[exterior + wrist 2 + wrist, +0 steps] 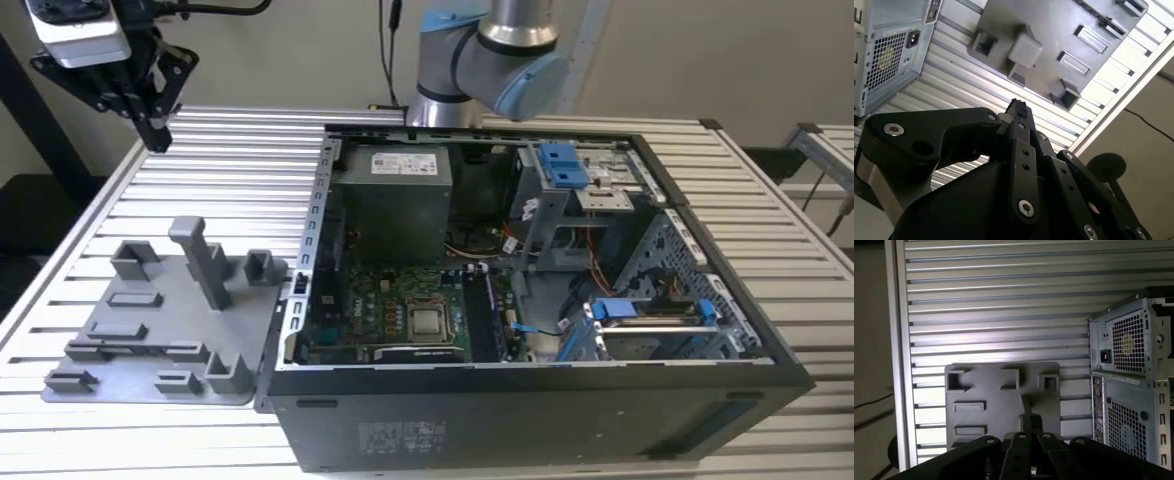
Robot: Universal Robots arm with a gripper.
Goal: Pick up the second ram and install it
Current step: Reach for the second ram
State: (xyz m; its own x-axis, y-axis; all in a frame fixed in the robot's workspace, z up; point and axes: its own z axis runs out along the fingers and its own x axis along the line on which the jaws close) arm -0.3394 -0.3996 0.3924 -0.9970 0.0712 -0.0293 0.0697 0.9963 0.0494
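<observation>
My gripper [156, 140] hangs high over the far corner of the table, at the exterior view's left, beyond the grey holder plate [134, 330]. Its black fingers are shut together, with nothing visible between them in either wrist view. The fingertips [1016, 106] point down towards the bare table beyond the holder plate [1054, 35], whose pockets look empty. In the first wrist view the plate appears ahead of the fingers. The open computer case [534, 400] lies on its side, with long dark memory slots [487, 315] beside the processor socket [430, 322]. The second ram is hidden from me.
The slatted metal table [254, 140] carries the plate and the case. The arm's base [487, 60] stands behind the case. A power supply [390, 200] and blue-tabbed drive bays [647, 310] fill the case. Its rear panel [1129, 390] faces the gripper.
</observation>
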